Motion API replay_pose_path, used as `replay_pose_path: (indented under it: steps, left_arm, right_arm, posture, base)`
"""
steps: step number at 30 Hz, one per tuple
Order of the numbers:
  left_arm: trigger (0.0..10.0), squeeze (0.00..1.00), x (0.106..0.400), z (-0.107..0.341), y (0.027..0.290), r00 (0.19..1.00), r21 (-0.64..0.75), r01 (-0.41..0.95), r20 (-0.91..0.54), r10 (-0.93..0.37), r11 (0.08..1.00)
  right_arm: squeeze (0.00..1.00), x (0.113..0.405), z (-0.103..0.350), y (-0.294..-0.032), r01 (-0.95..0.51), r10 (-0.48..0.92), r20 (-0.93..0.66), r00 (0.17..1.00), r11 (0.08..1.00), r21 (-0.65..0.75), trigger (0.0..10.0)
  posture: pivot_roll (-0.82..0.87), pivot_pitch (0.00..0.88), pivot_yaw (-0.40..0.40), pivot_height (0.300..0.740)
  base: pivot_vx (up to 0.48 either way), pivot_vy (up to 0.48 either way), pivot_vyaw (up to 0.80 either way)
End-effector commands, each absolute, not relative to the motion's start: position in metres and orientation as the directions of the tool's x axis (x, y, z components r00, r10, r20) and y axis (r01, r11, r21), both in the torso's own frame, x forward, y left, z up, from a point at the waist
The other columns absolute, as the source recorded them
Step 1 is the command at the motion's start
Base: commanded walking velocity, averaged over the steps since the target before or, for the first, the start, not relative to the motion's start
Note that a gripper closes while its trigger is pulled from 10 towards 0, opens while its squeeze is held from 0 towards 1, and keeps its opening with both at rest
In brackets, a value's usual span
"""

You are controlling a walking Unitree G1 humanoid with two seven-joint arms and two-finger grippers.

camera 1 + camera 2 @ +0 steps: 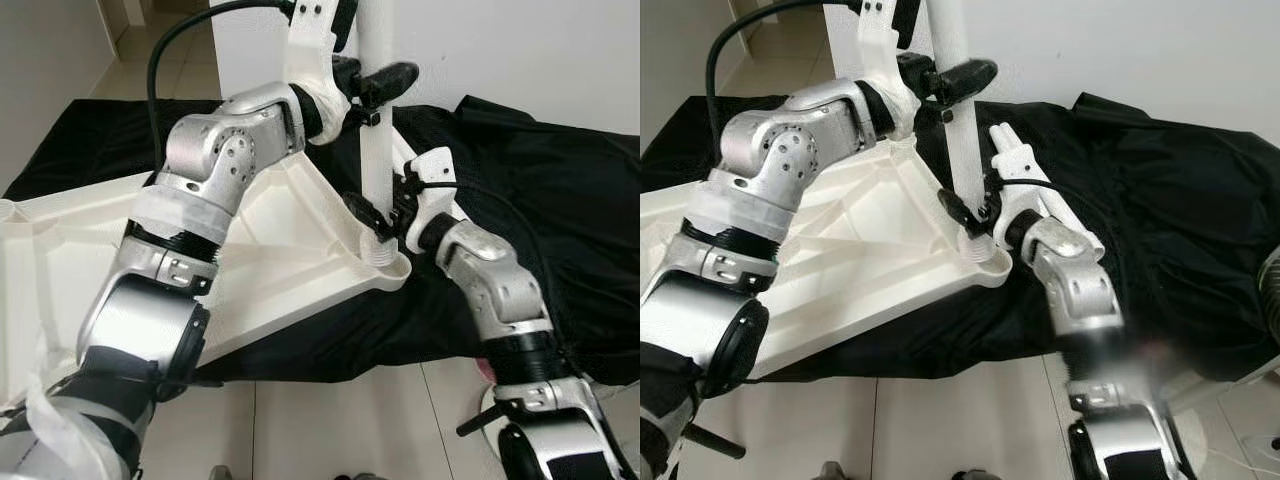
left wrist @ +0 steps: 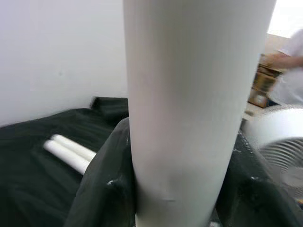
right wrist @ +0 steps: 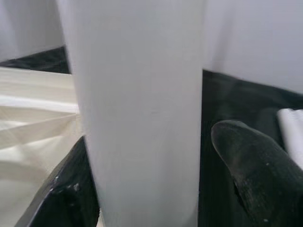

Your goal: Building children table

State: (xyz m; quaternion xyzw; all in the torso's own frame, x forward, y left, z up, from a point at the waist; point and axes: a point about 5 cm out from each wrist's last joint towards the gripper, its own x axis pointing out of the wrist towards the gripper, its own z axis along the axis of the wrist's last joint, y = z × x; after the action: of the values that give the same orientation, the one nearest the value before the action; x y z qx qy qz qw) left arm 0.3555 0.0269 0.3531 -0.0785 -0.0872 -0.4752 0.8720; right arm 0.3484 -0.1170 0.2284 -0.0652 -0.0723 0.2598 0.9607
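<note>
A white table leg (image 1: 376, 120) stands upright in the corner socket (image 1: 388, 262) of the upturned tabletop (image 1: 270, 250). Left gripper (image 1: 372, 88) clamps it high for alignment; right gripper (image 1: 385, 215) is open around its lower part, apparently to seat it.

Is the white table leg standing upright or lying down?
Upright: the white cylindrical table leg rises vertically from the corner socket of the white plastic tabletop, the left gripper holding it, the right one open around it.

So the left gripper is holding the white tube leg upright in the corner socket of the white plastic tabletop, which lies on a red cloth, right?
Not quite: the cloth is black, as the left eye view shows. The left gripper does hold the white tube leg upright in the white plastic tabletop's corner socket.
</note>
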Motion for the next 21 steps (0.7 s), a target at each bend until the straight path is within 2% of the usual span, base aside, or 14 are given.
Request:
replay_pose_path:
  steps: [1, 8, 12, 13, 15, 21]
  left_arm:
    - [10.0, 0.0, 0.357, 0.362, 0.027, 0.567, -0.027, 0.813, 0.272, -0.778, 0.582]
    - [10.0, 0.0, 0.357, 0.368, 0.021, 0.631, 0.0, 0.751, 0.299, -0.716, 0.661]
    - [10.0, 0.0, 0.357, 0.369, 0.018, 0.639, -0.014, 0.745, 0.305, -0.706, 0.667]
    - [10.0, 0.0, 0.354, 0.369, 0.011, 0.639, -0.02, 0.744, 0.312, -0.702, 0.668]
    - [10.0, 0.0, 0.353, 0.368, 0.007, 0.639, -0.017, 0.742, 0.316, -0.701, 0.67]
    - [10.0, 0.0, 0.349, 0.368, -0.001, 0.63, -0.014, 0.75, 0.317, -0.709, 0.661]
  right_arm:
    - [0.0, 0.352, 0.225, -0.114, -0.424, 0.449, 0.107, 0.887, 0.885, -0.193, 10.0]
    - [0.0, 0.359, 0.218, -0.095, -0.292, 0.32, 0.115, 0.94, 0.933, -0.208, 10.0]
    - [0.0, 0.36, 0.218, -0.09, -0.257, 0.29, 0.132, 0.948, 0.941, -0.218, 10.0]
    - [0.0, 0.363, 0.218, -0.085, -0.186, 0.212, 0.151, 0.965, 0.967, -0.172, 10.0]
    - [0.0, 0.364, 0.218, -0.083, -0.158, 0.183, 0.158, 0.97, 0.975, -0.157, 10.0]
    - [0.0, 0.368, 0.221, -0.087, -0.104, 0.131, 0.183, 0.974, 0.983, -0.148, 10.0]
  posture:
    - [-0.06, 0.03, -0.012, 0.74]
    - [-0.06, 0.039, -0.01, 0.74]
    - [-0.06, 0.042, -0.008, 0.74]
    - [-0.06, 0.048, -0.01, 0.74]
    - [-0.06, 0.048, -0.01, 0.74]
    - [-0.06, 0.056, -0.01, 0.74]
  base:
    - [0.0, 0.0, 0.0]
    - [0.0, 0.0, 0.0]
    - [0.0, 0.0, 0.0]
    - [0.0, 0.0, 0.0]
    - [0.0, 0.0, 0.0]
    - [0.0, 0.0, 0.0]
